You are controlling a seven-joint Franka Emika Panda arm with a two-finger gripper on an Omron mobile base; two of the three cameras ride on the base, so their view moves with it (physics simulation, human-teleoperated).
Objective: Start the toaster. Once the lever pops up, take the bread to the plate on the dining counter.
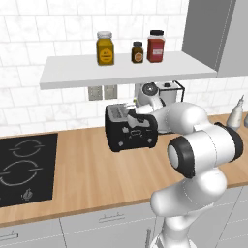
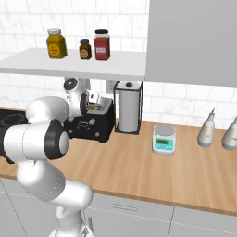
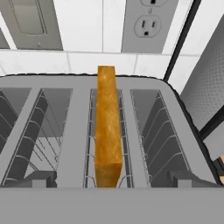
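Orange-brown bread on edge in toaster slot, long axis toward wall outlet; tool spread above.

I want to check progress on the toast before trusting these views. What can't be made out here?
- Toaster lever position: in the left base view the arm covers part of its front and the controls are too small.
- Bread: the hand view shows its crust edge; the faces sit hidden in the slot.
- Gripper fingertips: not clear against the toaster in the right base view.
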